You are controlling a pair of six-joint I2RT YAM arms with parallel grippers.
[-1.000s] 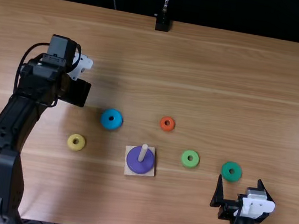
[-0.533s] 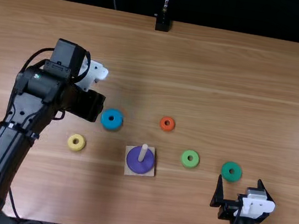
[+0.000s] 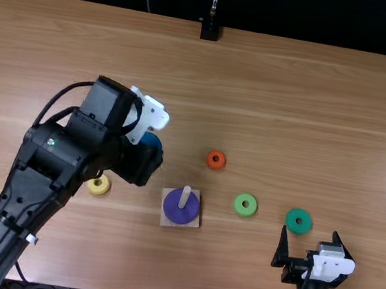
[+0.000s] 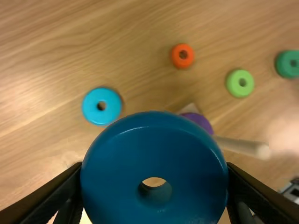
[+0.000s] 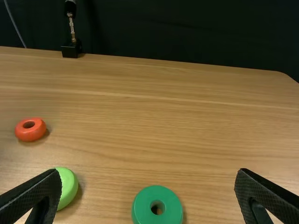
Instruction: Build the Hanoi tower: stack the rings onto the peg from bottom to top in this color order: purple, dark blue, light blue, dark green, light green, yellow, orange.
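Top view shows the left gripper (image 3: 148,165) above the table (image 3: 278,99), covering part of the light blue ring (image 3: 152,140). In the left wrist view, its fingers are clamped on the dark blue ring (image 4: 154,144). The purple ring (image 3: 178,216) sits around the peg (image 3: 185,196). The right gripper (image 3: 310,233) is near the dark green ring (image 3: 290,220), with its fingers wide apart, holding nothing.
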